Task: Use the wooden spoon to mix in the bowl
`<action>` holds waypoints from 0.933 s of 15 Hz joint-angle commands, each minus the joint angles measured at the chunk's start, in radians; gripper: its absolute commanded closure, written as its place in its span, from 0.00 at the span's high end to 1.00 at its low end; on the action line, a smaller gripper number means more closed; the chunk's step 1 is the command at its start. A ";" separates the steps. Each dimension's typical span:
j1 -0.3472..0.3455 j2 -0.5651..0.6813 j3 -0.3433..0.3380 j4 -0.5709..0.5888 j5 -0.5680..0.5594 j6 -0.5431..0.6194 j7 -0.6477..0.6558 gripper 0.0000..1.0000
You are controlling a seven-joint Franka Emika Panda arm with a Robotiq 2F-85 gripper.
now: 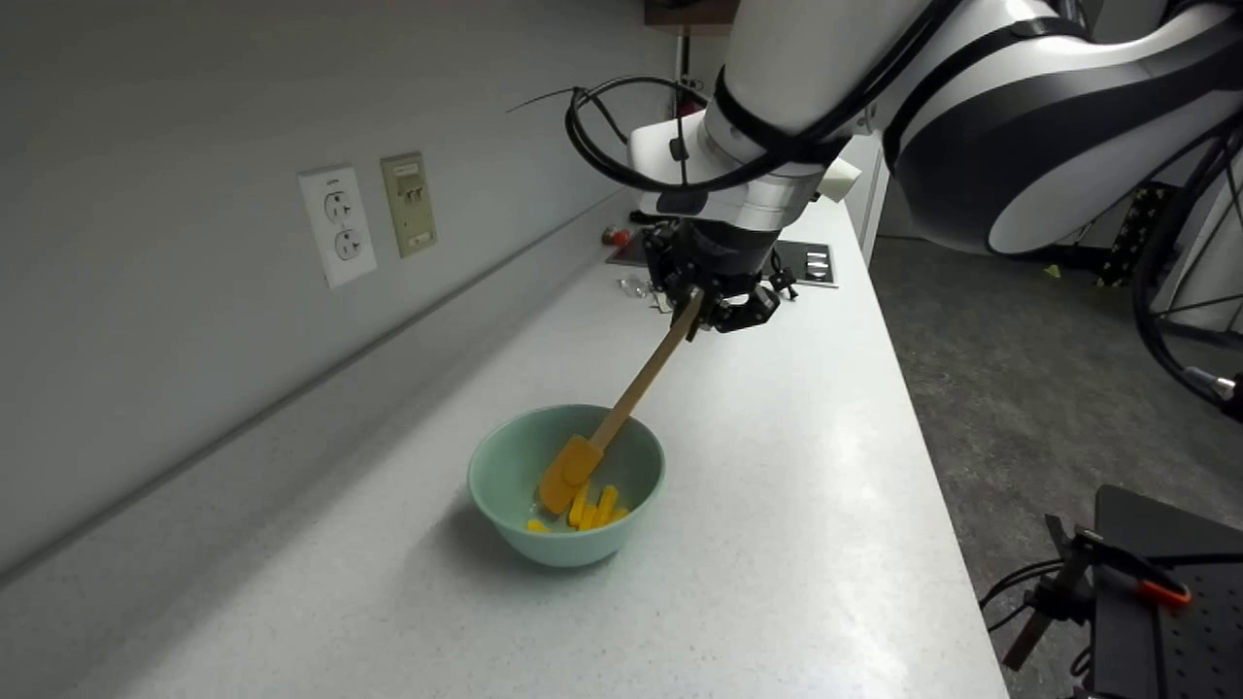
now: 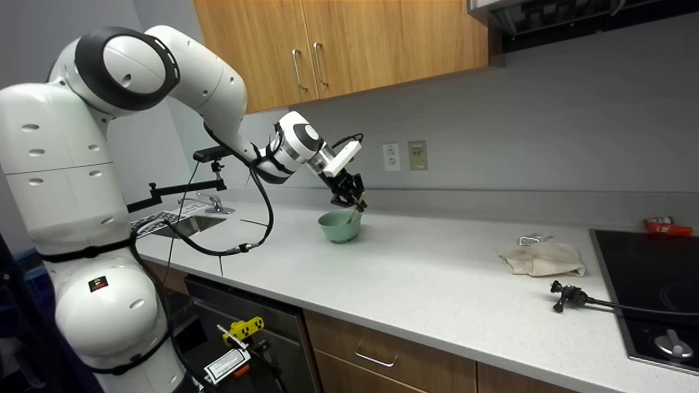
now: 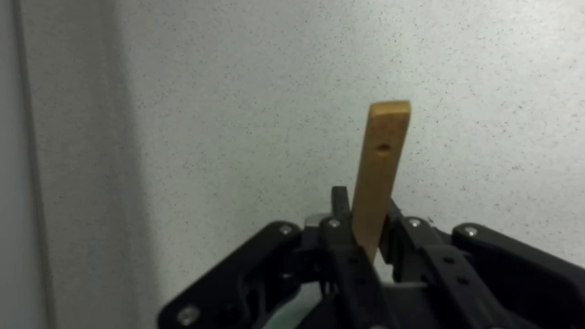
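Note:
The wooden spoon is tilted, with its tan handle (image 1: 645, 377) rising from the bowl to my gripper (image 1: 693, 320). Its flat orange-yellow head (image 1: 571, 474) is inside the pale green bowl (image 1: 568, 550), among several yellow pieces (image 1: 600, 509). I cannot tell whether the head touches the bowl's floor. The bowl (image 2: 339, 229) stands upright on the counter. In the wrist view, my gripper (image 3: 367, 208) is shut on the handle near its upper end, and the holed handle end (image 3: 384, 151) sticks out past the fingertips. A sliver of the bowl (image 3: 292, 314) shows there, mostly hidden by the gripper.
A wall with outlets (image 1: 338, 225) runs along the bowl's side of the white counter (image 2: 415, 273). A folded cloth (image 2: 543, 259), a black clamp (image 2: 570, 295) and a black cooktop (image 2: 650, 273) lie farther along. A sink (image 2: 191, 225) is at the opposite end, wooden cabinets (image 2: 371, 43) above.

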 commanded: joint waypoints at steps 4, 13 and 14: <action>0.016 0.002 0.030 0.023 0.143 -0.086 -0.026 0.04; -0.014 -0.034 -0.004 0.036 0.254 -0.070 -0.061 0.04; -0.015 -0.035 -0.009 0.036 0.230 -0.069 -0.060 0.04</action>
